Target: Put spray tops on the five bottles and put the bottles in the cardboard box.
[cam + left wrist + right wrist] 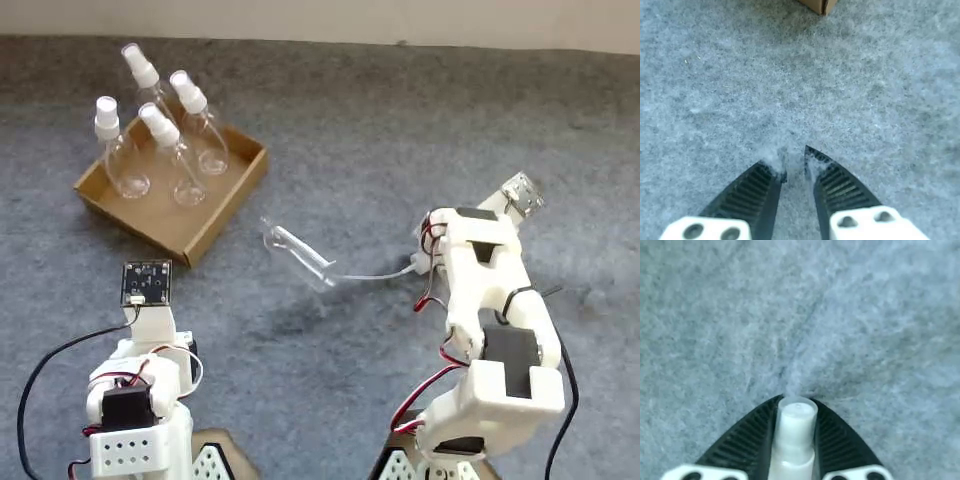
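Four capped bottles (178,150) lie in the cardboard box (150,226); the fifth bottle (296,251) lies topless just beside the box. The right gripper (796,401) pinches the last spray top (797,432). Next, its tube likely needs threading into that neck. The left gripper (795,162) is barely parted and empty.

Fuzzy grey carpet (380,130) covers the desk (330,370) beneath the left pincer (795,162). A pale wall (400,18) runs far beyond it.

You're looking at a grey fuzzy carpet (380,130) that is covering the whole work surface and showing faint creases and specks of lint. A pale strip of wall (400,20) is running along its far edge.
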{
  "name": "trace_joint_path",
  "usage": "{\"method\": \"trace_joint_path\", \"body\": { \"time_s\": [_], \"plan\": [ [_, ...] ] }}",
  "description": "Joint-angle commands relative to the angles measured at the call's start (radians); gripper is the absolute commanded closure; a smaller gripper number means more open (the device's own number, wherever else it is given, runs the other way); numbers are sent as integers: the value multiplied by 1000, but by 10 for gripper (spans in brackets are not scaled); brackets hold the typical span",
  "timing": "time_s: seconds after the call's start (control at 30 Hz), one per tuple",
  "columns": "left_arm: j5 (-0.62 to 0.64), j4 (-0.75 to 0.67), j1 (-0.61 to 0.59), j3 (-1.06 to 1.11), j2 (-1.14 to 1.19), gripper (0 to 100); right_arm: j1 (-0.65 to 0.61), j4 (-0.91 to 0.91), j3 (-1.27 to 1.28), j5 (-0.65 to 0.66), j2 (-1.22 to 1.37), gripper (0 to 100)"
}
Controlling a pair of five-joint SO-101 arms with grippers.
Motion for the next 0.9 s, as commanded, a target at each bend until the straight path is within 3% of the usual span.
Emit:
{"method": "trace_joint_path", "body": {
  "time_s": [0.0, 0.07, 0.23, 0.33, 0.53, 0.73, 0.87],
  "plan": [
    [-8, 6, -8, 21, -4, 995, -2, 21, -27, 28, -4, 988],
    [-8, 6, -8, 21, -4, 995, -5, 81, -19, 64, -5, 988],
    [-8, 6, -8, 21, -4, 995, -24, 280, -16, 327, -2, 987],
    [-8, 6, -8, 21, -4, 995, -27, 355, -10, 341, -1, 921],
    [-8, 6, -8, 21, -4, 995, -22, 381, -7, 344, 1, 634],
    [-8, 6, -8, 21, -4, 995, -27, 386, -8, 341, -7, 613],
    [-8, 6, -8, 21, -4, 995, -24, 522, -21, 339, -7, 613]
  ]
}}
